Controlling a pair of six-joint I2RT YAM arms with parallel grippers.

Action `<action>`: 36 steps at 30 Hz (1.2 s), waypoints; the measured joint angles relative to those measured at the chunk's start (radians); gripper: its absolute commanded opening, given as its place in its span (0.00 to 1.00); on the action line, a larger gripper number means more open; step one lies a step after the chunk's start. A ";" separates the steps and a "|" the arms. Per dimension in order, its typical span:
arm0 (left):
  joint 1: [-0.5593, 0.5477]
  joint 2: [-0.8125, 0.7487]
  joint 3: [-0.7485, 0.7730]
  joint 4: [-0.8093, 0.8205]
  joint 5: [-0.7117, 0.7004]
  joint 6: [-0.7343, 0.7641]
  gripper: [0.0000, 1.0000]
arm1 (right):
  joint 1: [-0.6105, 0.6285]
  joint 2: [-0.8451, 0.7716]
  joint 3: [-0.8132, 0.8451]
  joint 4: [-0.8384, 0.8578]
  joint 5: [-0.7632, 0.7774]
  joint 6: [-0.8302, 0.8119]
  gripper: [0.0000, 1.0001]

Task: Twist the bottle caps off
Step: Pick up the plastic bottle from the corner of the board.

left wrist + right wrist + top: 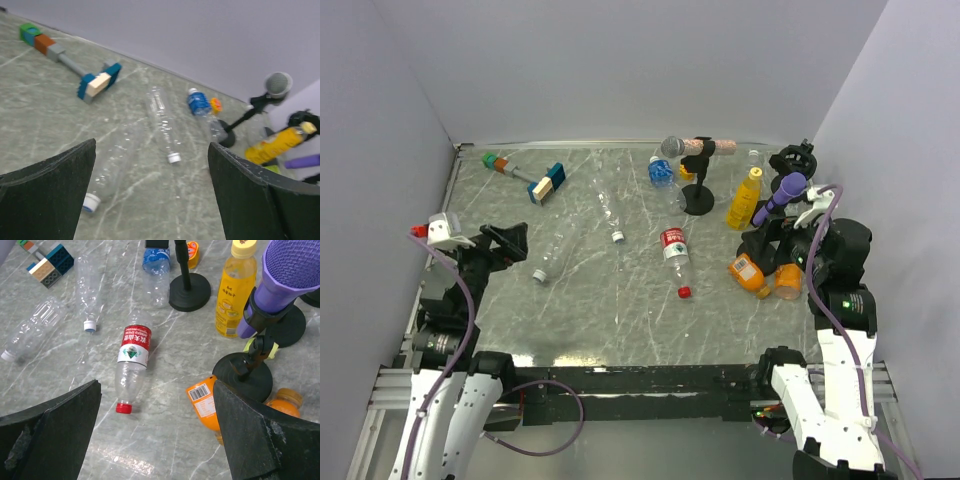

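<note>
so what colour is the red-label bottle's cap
The cap is red; right wrist view shows it best.

Poised at near left and near right, left gripper (151,146) and right gripper (156,386) spread wide, gripping nothing.

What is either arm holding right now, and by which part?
Nothing. The left gripper and the right gripper both have their jaws wide open, with nothing gripped between them.

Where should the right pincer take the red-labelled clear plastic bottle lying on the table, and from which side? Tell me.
Likely best: the labelled middle of the red-labelled clear plastic bottle, from above, closing across its width. It lies flat with nothing against either side, and that leaves its red ribbed cap free.
</note>
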 measured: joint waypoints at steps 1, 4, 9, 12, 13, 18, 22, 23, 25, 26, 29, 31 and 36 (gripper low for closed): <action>0.000 0.000 0.012 -0.015 0.016 -0.007 0.97 | 0.000 0.000 0.000 -0.003 -0.002 0.002 0.99; 0.000 0.013 0.072 -0.041 0.079 -0.034 0.96 | 0.000 0.000 0.005 -0.011 -0.006 0.006 0.99; 0.000 0.055 0.122 -0.069 0.186 -0.053 0.96 | 0.000 0.000 0.011 -0.013 -0.024 0.008 0.99; 0.000 0.086 0.123 -0.094 0.256 -0.060 0.97 | 0.000 0.001 0.011 -0.013 -0.042 0.012 0.99; 0.000 0.092 0.123 -0.101 0.275 -0.062 0.97 | 0.000 0.002 0.011 -0.013 -0.047 0.013 0.99; 0.000 0.112 0.121 -0.101 0.415 -0.080 0.97 | 0.000 0.006 0.011 -0.011 -0.118 -0.018 0.99; -0.042 0.148 0.121 -0.108 0.465 -0.081 0.97 | 0.006 0.002 -0.006 -0.005 -0.297 -0.135 0.99; -0.066 0.159 0.121 -0.114 0.465 -0.080 0.97 | 0.014 0.001 -0.014 -0.008 -0.345 -0.170 0.99; -0.150 0.184 0.123 -0.135 0.432 -0.080 0.96 | 0.027 0.004 -0.024 -0.019 -0.438 -0.235 0.99; -0.213 0.203 0.124 -0.147 0.408 -0.080 0.97 | 0.031 0.009 -0.026 -0.029 -0.483 -0.269 0.99; -0.409 0.274 0.142 -0.191 0.297 -0.089 0.96 | 0.034 0.032 -0.035 -0.066 -0.581 -0.360 0.99; -0.545 0.331 0.164 -0.218 0.189 -0.100 0.96 | 0.033 0.049 -0.048 -0.080 -0.619 -0.410 0.99; -0.795 0.505 0.245 -0.292 -0.041 -0.134 0.97 | 0.033 0.059 -0.130 -0.087 -0.679 -0.498 0.99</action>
